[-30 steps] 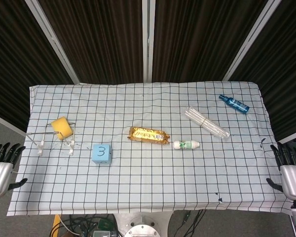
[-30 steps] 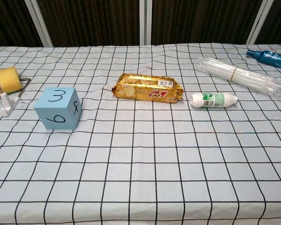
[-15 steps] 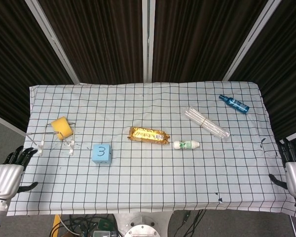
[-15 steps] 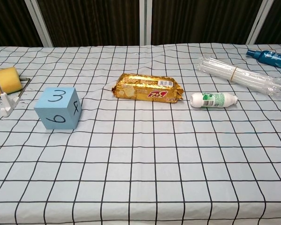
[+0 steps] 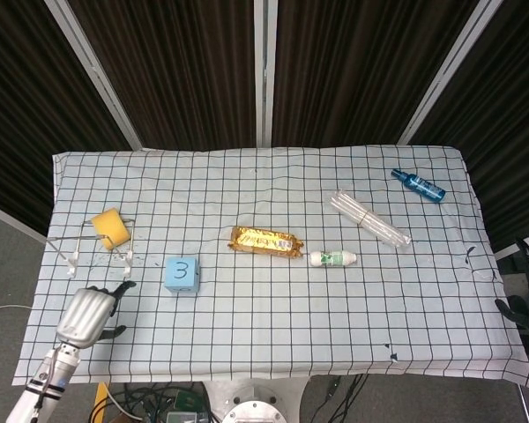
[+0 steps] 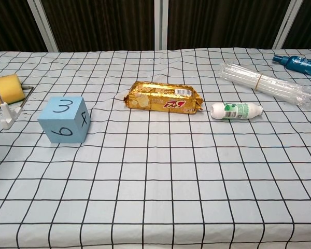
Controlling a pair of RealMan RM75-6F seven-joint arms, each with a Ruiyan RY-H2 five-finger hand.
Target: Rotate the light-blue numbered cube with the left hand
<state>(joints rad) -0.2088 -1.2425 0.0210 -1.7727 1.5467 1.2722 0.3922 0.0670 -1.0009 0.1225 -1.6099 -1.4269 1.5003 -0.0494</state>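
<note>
Cube point(image 5: 182, 274) mid-cloth, apart; left hand point(image 5: 86, 315) near table edge, seemingly empty.

Bare surface point(image 5: 141, 308) btwn left hand point(image 5: 85, 314) & cube point(image 5: 182, 274); wire rack point(image 5: 101, 247) w/ sponge point(image 5: 111, 227) just left-behind cube.

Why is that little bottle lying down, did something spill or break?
Nothing looks spilled or broken. The small white bottle lies on its side beside the gold snack packet, and the blue spray bottle lies flat too. The blue cube sits squarely on the checked cloth, untouched.
</note>
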